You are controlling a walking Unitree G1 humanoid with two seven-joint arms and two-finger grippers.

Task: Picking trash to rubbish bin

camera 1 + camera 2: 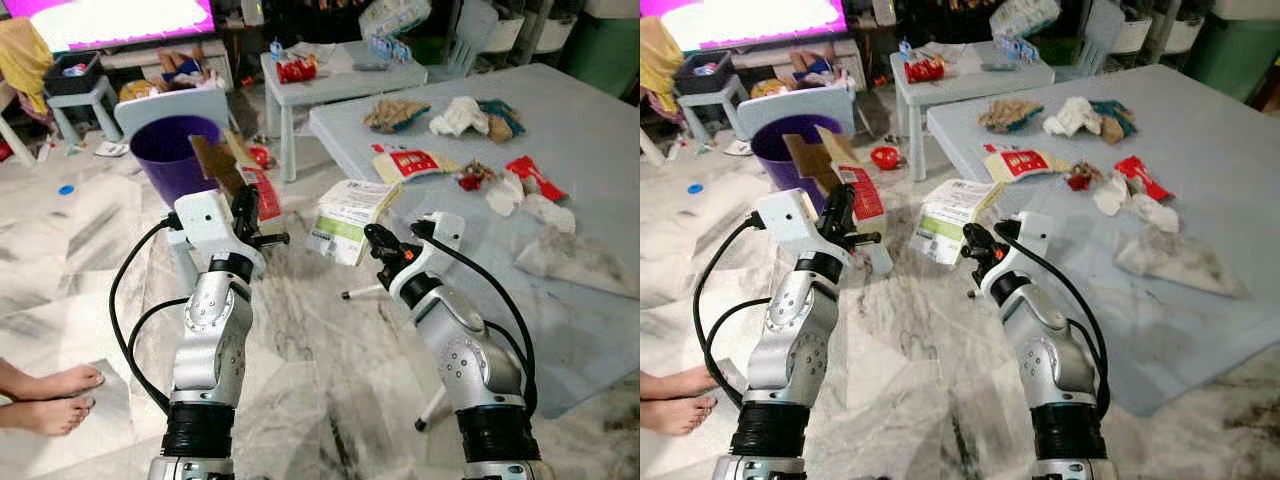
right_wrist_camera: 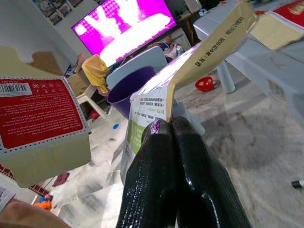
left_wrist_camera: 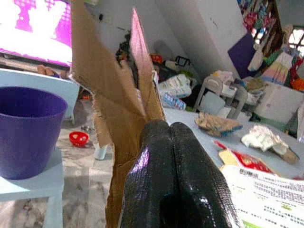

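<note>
My left gripper is shut on a flattened cardboard box, brown inside and red outside, held upright just right of the purple rubbish bin. In the left wrist view the shut fingers pinch the cardboard box, with the purple bin beside it. My right gripper is shut on a white and green flattened carton, held off the table's left edge. The right wrist view has the carton rising from the shut fingers.
The bin stands on a pale blue stool. The grey table carries a red and white packet, a red wrapper, tissues and crumpled paper. A small table stands behind. A person's bare feet rest on the floor at left.
</note>
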